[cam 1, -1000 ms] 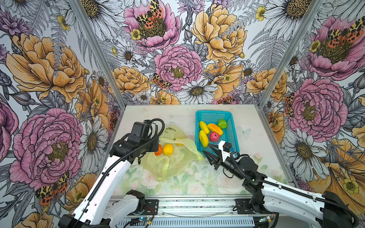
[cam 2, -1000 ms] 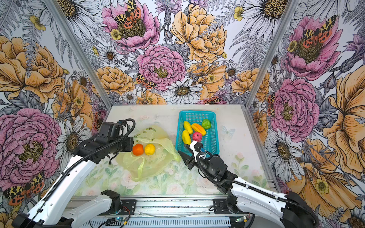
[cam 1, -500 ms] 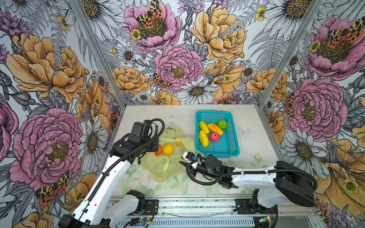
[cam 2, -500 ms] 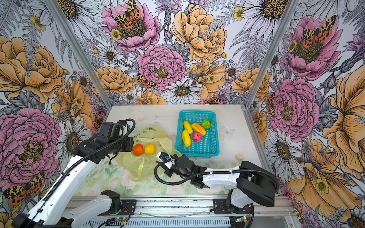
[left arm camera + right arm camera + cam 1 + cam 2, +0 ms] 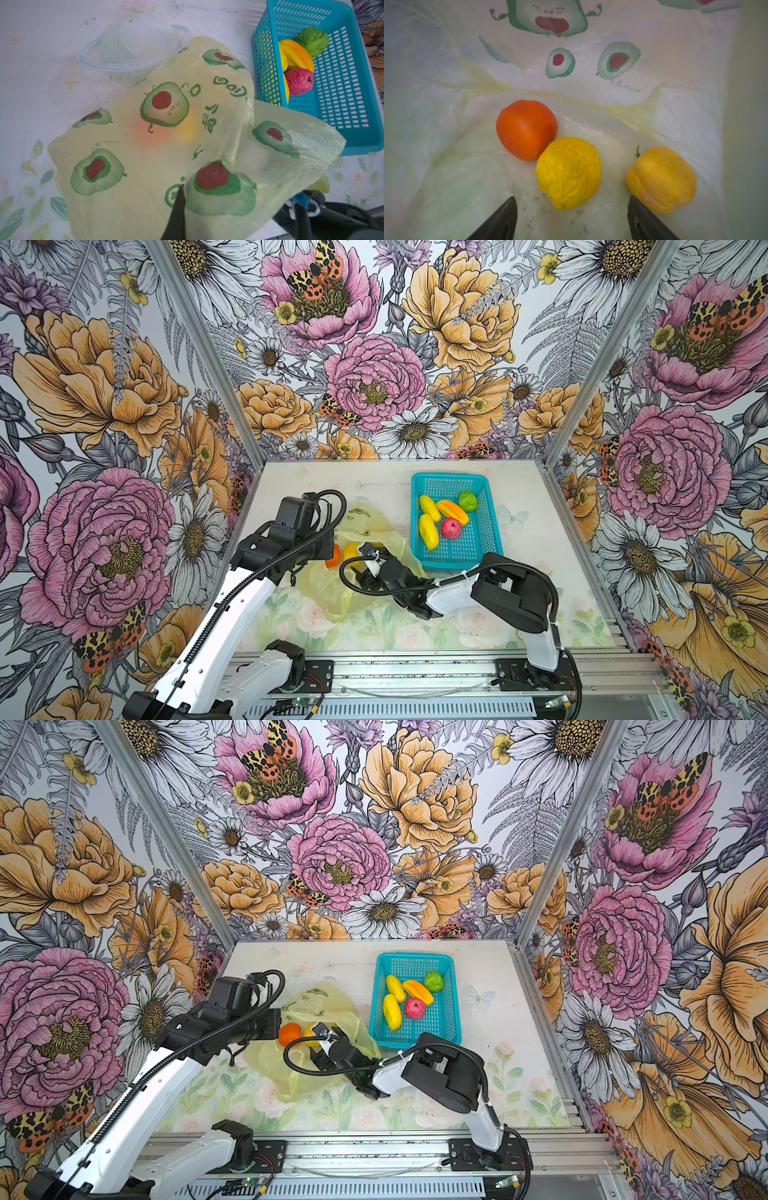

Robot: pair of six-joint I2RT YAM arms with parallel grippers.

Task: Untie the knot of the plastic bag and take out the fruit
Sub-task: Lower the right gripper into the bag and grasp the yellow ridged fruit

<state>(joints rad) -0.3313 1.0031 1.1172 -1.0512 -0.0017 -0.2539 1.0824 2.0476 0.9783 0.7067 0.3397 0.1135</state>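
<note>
Fruit (image 5: 289, 1034) looks mostly hidden inside plastic bag (image 5: 274, 1073).

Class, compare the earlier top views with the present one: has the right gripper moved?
Yes. In a top view, the right gripper has swung left, away from the teal basket, and now reaches, open, into the plastic bag near the orange fruit.

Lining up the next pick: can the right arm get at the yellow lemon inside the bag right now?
Probably yes. The right gripper is inside the plastic bag, fingers open, with the lemon just ahead between them and uncovered. The left gripper holds the bag's film up.
</note>
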